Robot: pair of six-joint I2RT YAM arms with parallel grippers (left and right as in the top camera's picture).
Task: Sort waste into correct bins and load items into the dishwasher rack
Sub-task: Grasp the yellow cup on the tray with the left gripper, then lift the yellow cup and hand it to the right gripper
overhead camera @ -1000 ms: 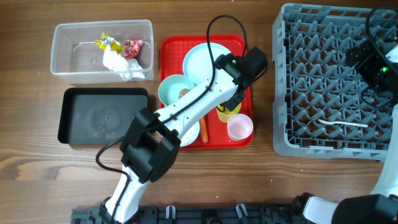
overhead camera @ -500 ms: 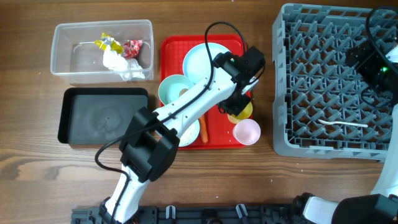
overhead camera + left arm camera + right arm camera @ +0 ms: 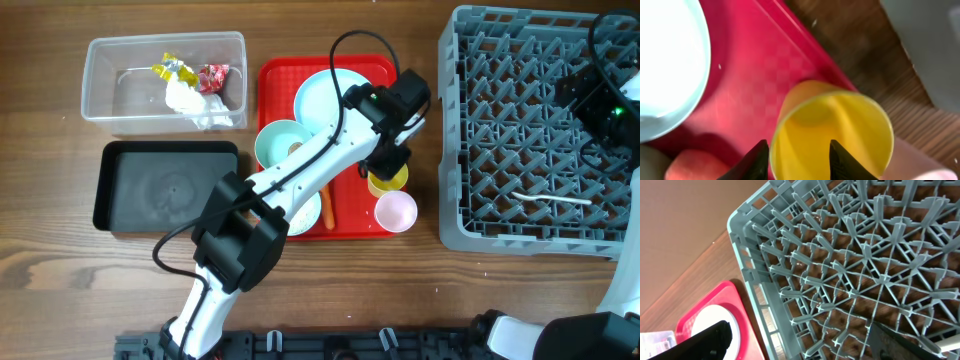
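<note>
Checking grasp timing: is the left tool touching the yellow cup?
Cannot tell. In the left wrist view the left tool straddles the wall of the yellow cup; neither contact nor a gap shows plainly.

Plate (image 3: 322, 95) on tray (image 3: 275, 85), rack (image 3: 520, 120) right, tub (image 3: 130, 92) left

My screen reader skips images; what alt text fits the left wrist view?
The left gripper's jaws straddle the wall of a yellow cup on the red tray, one inside, one outside. A light blue dish sits left.
</note>
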